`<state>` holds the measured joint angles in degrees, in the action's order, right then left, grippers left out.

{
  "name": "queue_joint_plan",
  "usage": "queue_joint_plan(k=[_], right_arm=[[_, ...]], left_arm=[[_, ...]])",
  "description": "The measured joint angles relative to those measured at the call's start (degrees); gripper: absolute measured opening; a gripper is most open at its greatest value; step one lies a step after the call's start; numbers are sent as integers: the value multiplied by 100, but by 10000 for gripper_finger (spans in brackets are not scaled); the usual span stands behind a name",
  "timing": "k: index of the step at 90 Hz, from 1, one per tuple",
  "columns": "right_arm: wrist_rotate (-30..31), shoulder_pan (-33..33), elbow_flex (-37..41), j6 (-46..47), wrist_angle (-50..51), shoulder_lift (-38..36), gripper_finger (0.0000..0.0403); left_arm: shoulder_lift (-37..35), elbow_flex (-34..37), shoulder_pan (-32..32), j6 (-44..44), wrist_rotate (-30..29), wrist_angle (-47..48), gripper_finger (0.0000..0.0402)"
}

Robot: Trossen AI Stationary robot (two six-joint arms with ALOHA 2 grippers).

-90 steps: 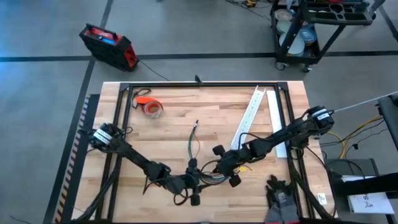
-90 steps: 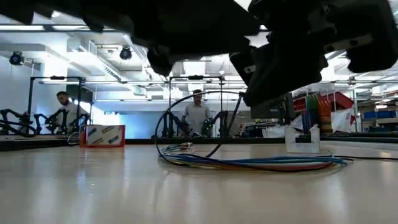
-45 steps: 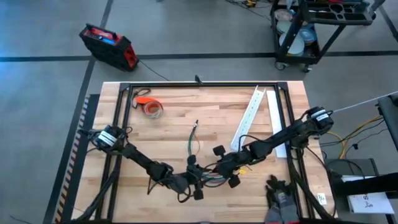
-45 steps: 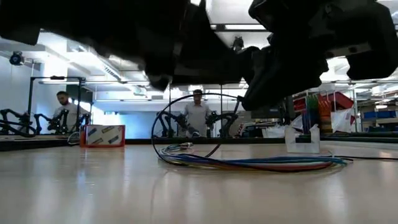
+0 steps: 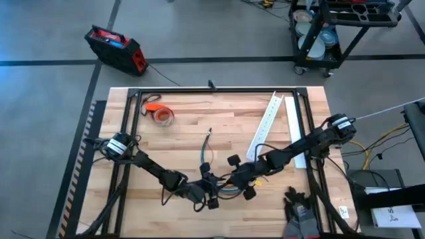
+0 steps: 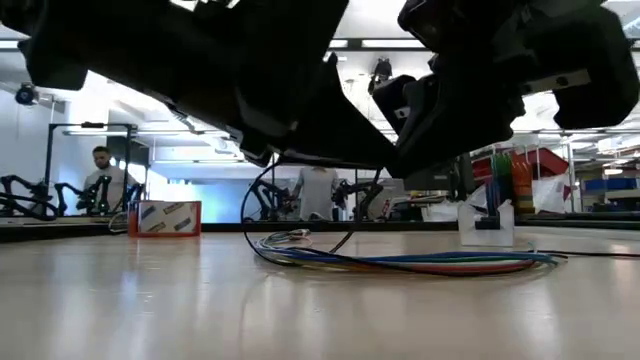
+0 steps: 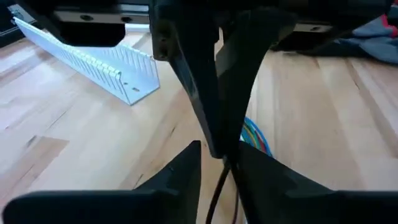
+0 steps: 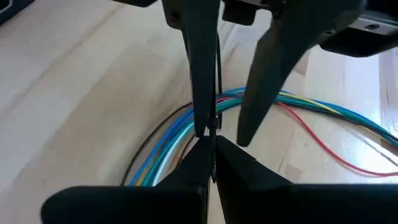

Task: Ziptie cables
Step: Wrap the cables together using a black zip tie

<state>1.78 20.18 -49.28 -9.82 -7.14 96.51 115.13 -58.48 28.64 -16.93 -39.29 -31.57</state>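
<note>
The cables (image 5: 229, 191) lie as a loose bundle of blue, green, red and dark wires (image 6: 400, 262) on the wooden table near its front edge, and one green wire runs off toward the far side. My right gripper (image 5: 232, 182) hovers just above them, shut on the ziptie (image 8: 219, 87), a thin dark strip. My left gripper (image 5: 218, 188) faces it tip to tip and is open. Its two fingers (image 8: 202, 93) stand on either side of the ziptie (image 7: 219, 186). My right gripper pinches the ziptie (image 8: 215, 134) between its two fingers, which come level from the table's right side. The strip loops down around the cables at the table and runs on between the left gripper's fingers. My left gripper: whether a finger touches the strip, I cannot tell.
A long white slotted channel (image 5: 265, 123) lies slanting at the far right. An orange tape roll (image 5: 161, 116) sits at the far left. A black frame (image 5: 212, 91) borders the table. Dark gloves (image 5: 299, 211) lie at the near right corner. People stand in the room beyond (image 6: 318, 190).
My left gripper has moved toward the table's right edge, up to my right gripper, and now reaches around the ziptie. My right gripper and the cables have kept their place.
</note>
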Motion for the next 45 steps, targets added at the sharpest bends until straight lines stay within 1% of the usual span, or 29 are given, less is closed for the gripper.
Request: queue_joint_plan(k=[5,18,35,45], right_arm=[[-16,4,0,9,-15,0,0],[-6,0,0,8,-40,2,0],[-7,2,0,11,-28,2,0],[-19,2,0,22,-20,2,0]], left_arm=[[0,0,-18,-5,131,12,74],[0,0,-29,-11,143,91,60],[0,0,-28,-13,153,94,12],[0,4,-28,-13,157,5,10]])
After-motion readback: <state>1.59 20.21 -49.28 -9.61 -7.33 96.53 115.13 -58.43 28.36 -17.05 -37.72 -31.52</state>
